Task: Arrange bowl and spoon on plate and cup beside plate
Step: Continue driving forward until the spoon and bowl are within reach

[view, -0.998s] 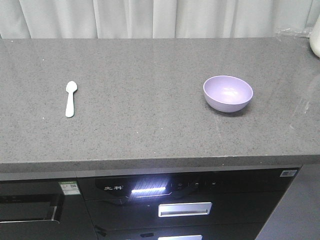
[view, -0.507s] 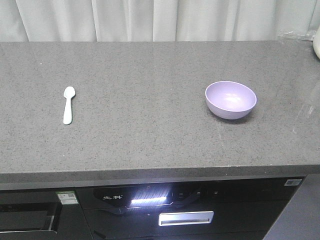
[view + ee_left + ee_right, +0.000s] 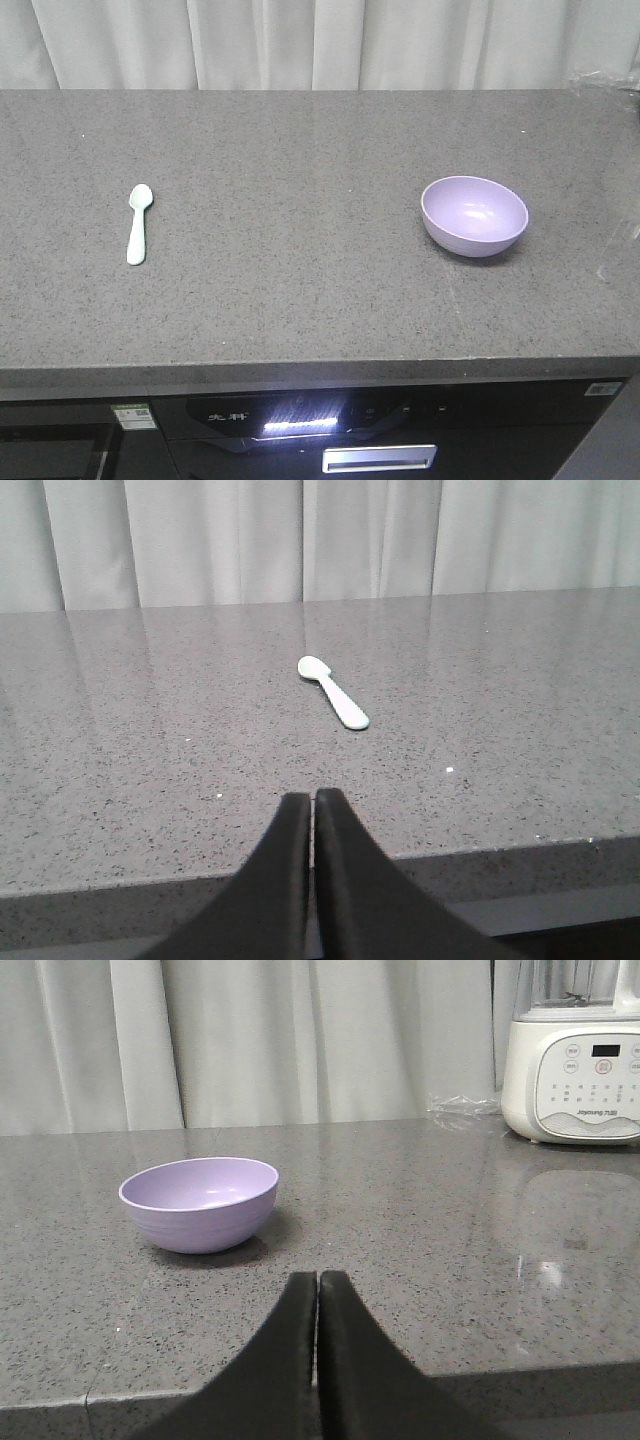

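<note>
A lilac bowl [image 3: 474, 215] stands upright on the right part of the grey counter [image 3: 300, 200]; it also shows in the right wrist view as the bowl [image 3: 198, 1203], ahead and left of my right gripper [image 3: 317, 1276], which is shut and holds nothing. A mint-green spoon [image 3: 138, 223] lies flat on the left part of the counter, scoop pointing away. In the left wrist view the spoon [image 3: 333, 691] lies well ahead of my left gripper [image 3: 312, 796], shut and empty, well back from the counter's front edge. No plate or cup is in view.
A white blender base [image 3: 575, 1070] stands at the counter's far right, with crinkled clear plastic [image 3: 462, 1108] beside it. White curtains [image 3: 320, 40] hang behind the counter. Dark appliance fronts with a handle [image 3: 380, 458] sit below the counter edge.
The front view has shifted: the counter, spoon and bowl sit lower in the frame than before, and the bowl further right. Neither object has moved on the counter.
</note>
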You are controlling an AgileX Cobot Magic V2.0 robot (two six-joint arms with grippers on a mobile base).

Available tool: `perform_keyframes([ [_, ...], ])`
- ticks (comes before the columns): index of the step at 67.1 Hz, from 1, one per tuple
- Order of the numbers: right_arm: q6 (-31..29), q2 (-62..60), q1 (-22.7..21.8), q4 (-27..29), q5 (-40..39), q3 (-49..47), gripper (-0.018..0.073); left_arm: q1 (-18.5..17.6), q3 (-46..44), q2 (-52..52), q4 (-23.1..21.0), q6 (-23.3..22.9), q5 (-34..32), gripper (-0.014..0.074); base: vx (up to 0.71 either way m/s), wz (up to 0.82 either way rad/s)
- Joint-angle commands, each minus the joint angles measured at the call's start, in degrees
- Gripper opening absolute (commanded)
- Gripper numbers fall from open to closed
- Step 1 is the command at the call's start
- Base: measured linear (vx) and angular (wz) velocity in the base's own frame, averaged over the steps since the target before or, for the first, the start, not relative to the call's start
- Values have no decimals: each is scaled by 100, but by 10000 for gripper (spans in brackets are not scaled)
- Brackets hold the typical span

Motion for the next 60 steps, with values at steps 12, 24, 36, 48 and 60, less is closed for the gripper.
perform_keyframes([
  [12,-20,-48,-42,-21,-450,26,-3,12,-42,-72,2,-26,-439,-6,6,2],
  [24,-20,-48,-42,-21,-450,26,-3,12,-42,-72,2,-26,-439,-6,6,2],
  [36,-20,-48,-42,-21,-450,26,-3,12,-42,-72,2,-26,-439,-6,6,1],
  [48,-20,-48,-42,-21,-450,26,-3,12,-42,-72,2,-26,-439,-6,6,1],
  [60,-20,-48,-42,-21,-450,26,-3,12,-42,-72,2,-26,-439,-6,5,0],
])
